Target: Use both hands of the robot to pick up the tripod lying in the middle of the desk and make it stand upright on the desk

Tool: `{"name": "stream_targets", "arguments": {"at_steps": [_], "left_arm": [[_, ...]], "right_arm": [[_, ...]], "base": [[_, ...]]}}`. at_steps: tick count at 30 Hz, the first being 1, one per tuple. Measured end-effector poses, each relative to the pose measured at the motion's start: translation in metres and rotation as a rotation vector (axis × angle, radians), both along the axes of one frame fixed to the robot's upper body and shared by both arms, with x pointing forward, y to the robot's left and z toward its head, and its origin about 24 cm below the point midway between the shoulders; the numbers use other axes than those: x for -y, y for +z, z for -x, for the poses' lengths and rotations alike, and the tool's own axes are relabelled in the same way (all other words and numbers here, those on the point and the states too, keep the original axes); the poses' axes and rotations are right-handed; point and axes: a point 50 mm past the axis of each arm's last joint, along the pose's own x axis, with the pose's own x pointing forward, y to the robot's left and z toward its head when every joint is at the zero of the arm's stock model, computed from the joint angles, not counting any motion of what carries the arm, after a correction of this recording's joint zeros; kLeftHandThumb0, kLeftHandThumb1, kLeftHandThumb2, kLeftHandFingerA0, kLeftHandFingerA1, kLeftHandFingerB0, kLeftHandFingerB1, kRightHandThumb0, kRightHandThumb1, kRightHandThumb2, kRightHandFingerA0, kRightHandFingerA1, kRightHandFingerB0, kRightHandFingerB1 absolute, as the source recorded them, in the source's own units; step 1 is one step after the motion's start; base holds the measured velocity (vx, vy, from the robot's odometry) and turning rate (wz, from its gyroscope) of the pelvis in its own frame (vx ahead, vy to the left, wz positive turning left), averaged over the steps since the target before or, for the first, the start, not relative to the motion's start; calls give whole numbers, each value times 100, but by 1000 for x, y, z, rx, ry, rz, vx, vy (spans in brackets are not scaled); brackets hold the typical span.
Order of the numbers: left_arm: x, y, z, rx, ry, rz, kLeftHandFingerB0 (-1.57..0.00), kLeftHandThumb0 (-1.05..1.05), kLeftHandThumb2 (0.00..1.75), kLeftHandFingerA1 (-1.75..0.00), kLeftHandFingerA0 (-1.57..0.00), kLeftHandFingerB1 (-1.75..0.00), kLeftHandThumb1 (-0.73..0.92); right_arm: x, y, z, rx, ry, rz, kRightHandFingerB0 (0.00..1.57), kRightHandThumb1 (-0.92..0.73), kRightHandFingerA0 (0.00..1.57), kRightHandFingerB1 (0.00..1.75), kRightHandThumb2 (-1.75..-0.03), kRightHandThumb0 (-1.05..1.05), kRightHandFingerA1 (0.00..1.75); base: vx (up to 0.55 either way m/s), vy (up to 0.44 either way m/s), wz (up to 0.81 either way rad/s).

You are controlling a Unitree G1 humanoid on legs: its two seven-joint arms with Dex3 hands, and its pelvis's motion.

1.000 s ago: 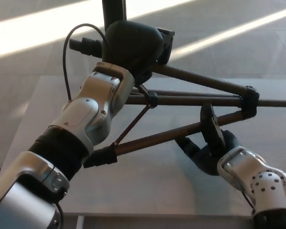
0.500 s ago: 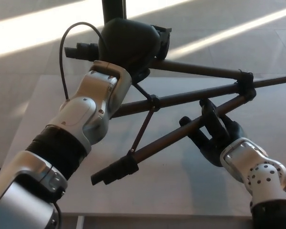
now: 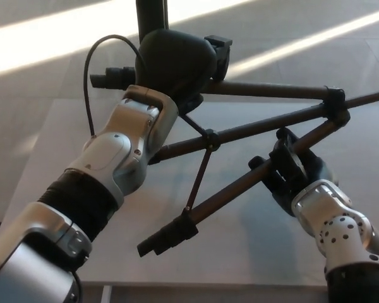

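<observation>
Grey worktop (image 3: 252, 252) lies under your tripod (image 3: 265, 126), held above it, legs splayed leftward, head right. Your left hand (image 3: 177, 63) clasps the far leg; your right hand (image 3: 294, 170) grips the nearest leg.

One head camera looks steeply down, close over the desk (image 3: 252, 252).

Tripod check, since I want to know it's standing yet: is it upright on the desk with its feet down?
No: the tripod is held tilted, its legs pointing sideways above the desk.
</observation>
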Motion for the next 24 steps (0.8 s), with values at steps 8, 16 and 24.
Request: {"name": "stream_targets", "arguments": {"at_steps": [8, 16, 24], "left_arm": [[-6, -1, -1, -9, 17, 35, -67, -13, 83, -175, -85, -164, 52], [-14, 3, -3, -4, 36, 109, -97, -20, 102, -136, -118, -122, 48], [-28, -2, -3, -18, 68, 199, -97, -16, 101, -136, -116, -123, 46]], "right_arm": [[5, 11, -3, 57, -19, 176, 87, -48, 99, 158, -124, -18, 175], [13, 37, -10, 144, -15, 403, 86, -36, 105, 160, -139, -19, 175], [15, 72, -19, 259, -5, 604, 82, -35, 100, 166, -142, -21, 175]], "base": [[0, 0, 0], [0, 0, 0], [0, 0, 0]]}}
